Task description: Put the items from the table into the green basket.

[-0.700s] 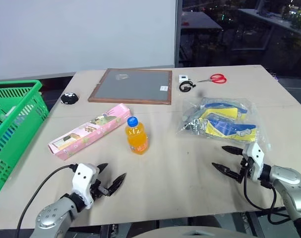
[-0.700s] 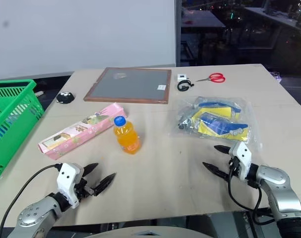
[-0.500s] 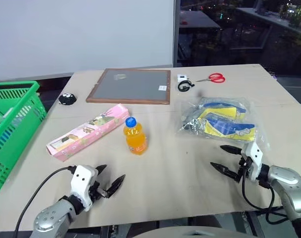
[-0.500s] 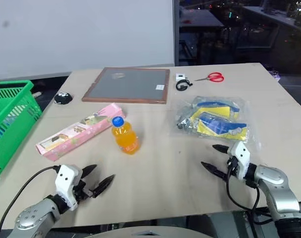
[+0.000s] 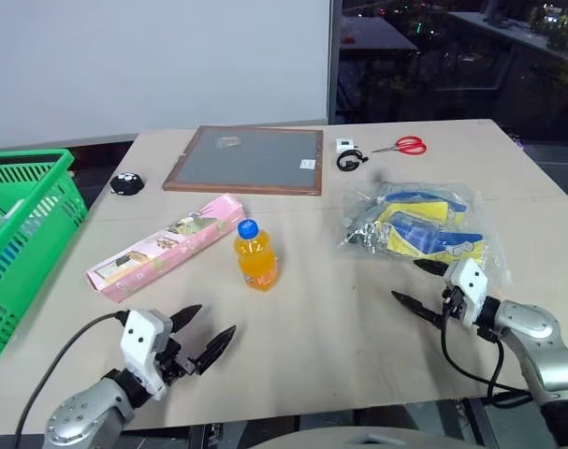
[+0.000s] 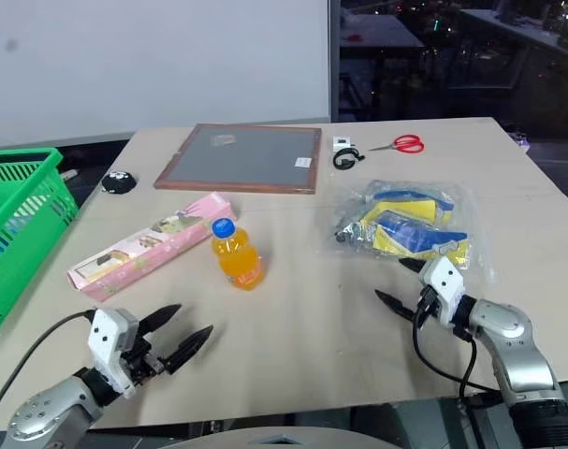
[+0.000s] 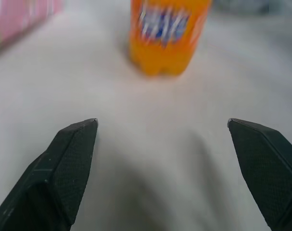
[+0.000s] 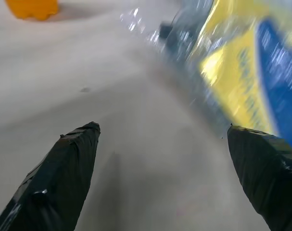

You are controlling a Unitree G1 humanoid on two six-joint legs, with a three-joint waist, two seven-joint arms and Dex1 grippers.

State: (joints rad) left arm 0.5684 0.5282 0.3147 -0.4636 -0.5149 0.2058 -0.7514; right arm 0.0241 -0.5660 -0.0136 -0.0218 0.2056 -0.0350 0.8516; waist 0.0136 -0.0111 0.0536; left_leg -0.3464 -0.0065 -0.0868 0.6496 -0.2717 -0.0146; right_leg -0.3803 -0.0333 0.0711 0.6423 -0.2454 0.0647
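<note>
Both jaws stand wide apart and hold nothing: my left gripper [image 5: 207, 325] hovers over the table [image 5: 312, 327] near the orange bottle [image 5: 255, 255], my right gripper [image 5: 422, 286] just beside the clear bag [image 5: 416, 224]; pink box [image 5: 167, 247] lies between bottle and green basket [image 5: 21, 234]

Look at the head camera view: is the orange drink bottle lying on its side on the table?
No, the orange drink bottle stands upright on the table, blue cap on top.
</note>
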